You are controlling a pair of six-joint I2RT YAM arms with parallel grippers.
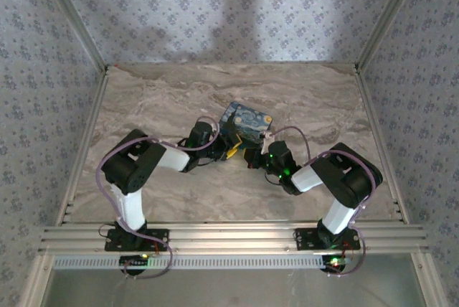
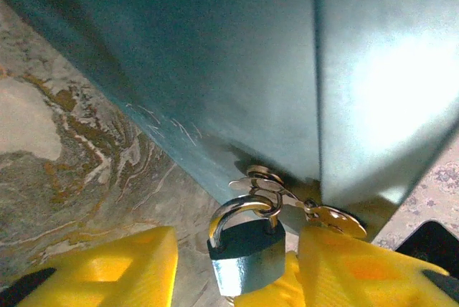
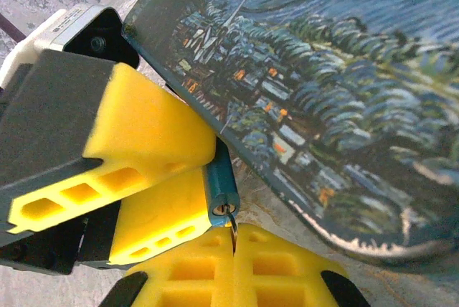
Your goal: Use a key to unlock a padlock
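Okay, right gripper (image 3: 234, 244) first: yellow fingers pressed together, pinching a thin metal blade, the key (image 3: 232, 225). The key sticks out of the slit between them and reaches the keyhole end of the padlock (image 3: 221, 194). Can't tell whether the blade is inside the keyhole.

Left gripper (image 2: 237, 246): jaws spread, not clamped on anything. One yellow finger (image 2: 107, 267) is clear of the padlock (image 2: 247, 257), with bare table (image 2: 72, 142) showing in the gap. The other finger (image 2: 358, 267) is just beside the lock body, contact unclear.

The padlock sits between those left fingers: bluish body, silvery shackle that looks closed. It hangs upright at the lower corner of the blue tin (image 2: 215, 70). A key ring (image 2: 259, 179) sits at the top of the shackle, with a brassy flat piece (image 2: 334, 219) beside it against the tin edge.

Right wrist view: the tin (image 3: 323, 92) shows its starry-night painted face, tilted, with the padlock just below its near edge.

Top view: left gripper (image 1: 231, 148) and right gripper (image 1: 252, 155) meet tip to tip at the near side of the tin (image 1: 247, 122). This is around the middle of the marbled grey-beige table (image 1: 165, 99).
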